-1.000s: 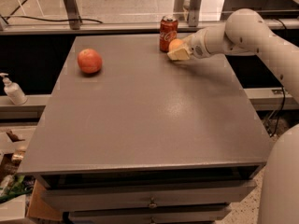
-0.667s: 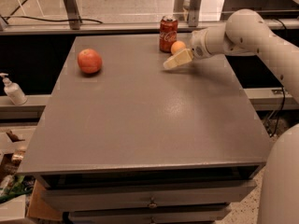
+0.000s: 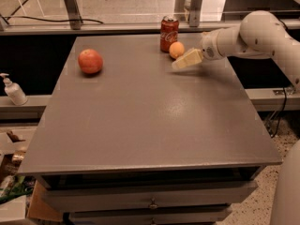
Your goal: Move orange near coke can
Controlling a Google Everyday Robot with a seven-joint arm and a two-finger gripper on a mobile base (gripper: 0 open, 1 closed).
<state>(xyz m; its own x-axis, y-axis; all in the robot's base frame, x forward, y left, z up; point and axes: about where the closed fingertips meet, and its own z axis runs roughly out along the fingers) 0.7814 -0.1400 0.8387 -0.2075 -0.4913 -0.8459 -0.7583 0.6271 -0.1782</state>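
Observation:
The orange [image 3: 176, 49] rests on the grey table [image 3: 140, 116] at the back, just right of the upright red coke can [image 3: 168, 33], nearly touching it. My gripper [image 3: 180, 63] hovers just in front and to the right of the orange, a small gap away from it, with nothing held. Its cream-coloured fingers [image 3: 186, 59] point left and slightly down. The white arm reaches in from the right edge.
A larger reddish apple [image 3: 90, 61] lies at the back left of the table. A soap dispenser [image 3: 13, 90] stands on a ledge to the left. Metal posts and a rail run behind the table. Drawers sit below the front edge.
The gripper opened a little wider and moved slightly to the right. The orange stays beside the can.

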